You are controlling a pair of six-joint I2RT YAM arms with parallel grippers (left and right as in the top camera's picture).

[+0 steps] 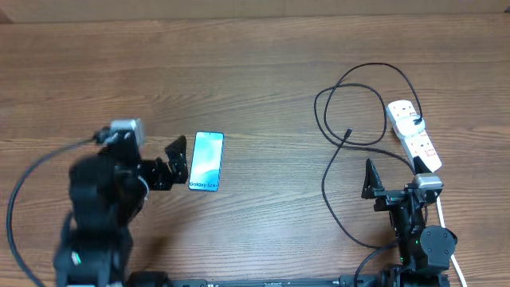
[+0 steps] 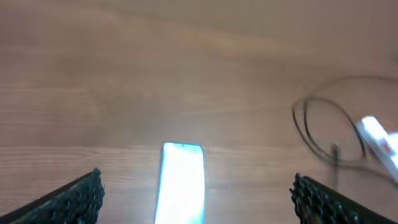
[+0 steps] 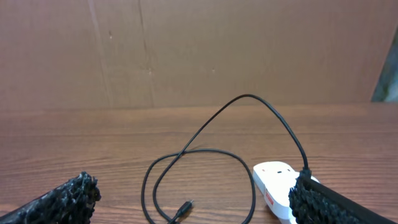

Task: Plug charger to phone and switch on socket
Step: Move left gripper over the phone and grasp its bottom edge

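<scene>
Right gripper [image 1: 390, 182] stands open and empty. Connector tip [image 1: 348, 132] lies on the bench [image 1: 255, 72] at its 11 o'clock, apart. Phone [image 1: 206, 161] lies at 3 o'clock of the open left gripper [image 1: 171, 165]. Recommendation: pinch just behind the tip, squarely, to keep it insertable.

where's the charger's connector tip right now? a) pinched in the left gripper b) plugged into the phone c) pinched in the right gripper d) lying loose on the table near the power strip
d: the connector tip lies free on the table near the power strip, far from the phone, while the left gripper and right gripper are both open and hold nothing.
</scene>
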